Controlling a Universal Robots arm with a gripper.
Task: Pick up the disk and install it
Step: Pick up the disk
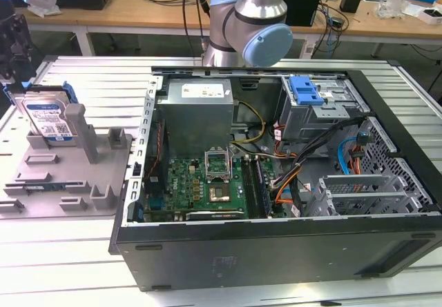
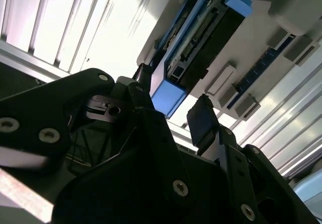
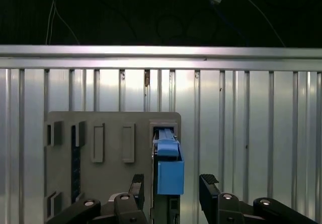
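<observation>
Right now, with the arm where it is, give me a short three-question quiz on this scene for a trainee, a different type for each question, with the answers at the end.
1. True or false: the disk lies flat.
2. Pick one. The gripper is: A, shut on the disk; B, open, with a finger on each side of the disk; C, shut, away from the disk.
3. Fill in the blank: the disk stands in the grey ____.

Key
1. False: it stands on edge.
2. B.
3. Fixture.
</observation>
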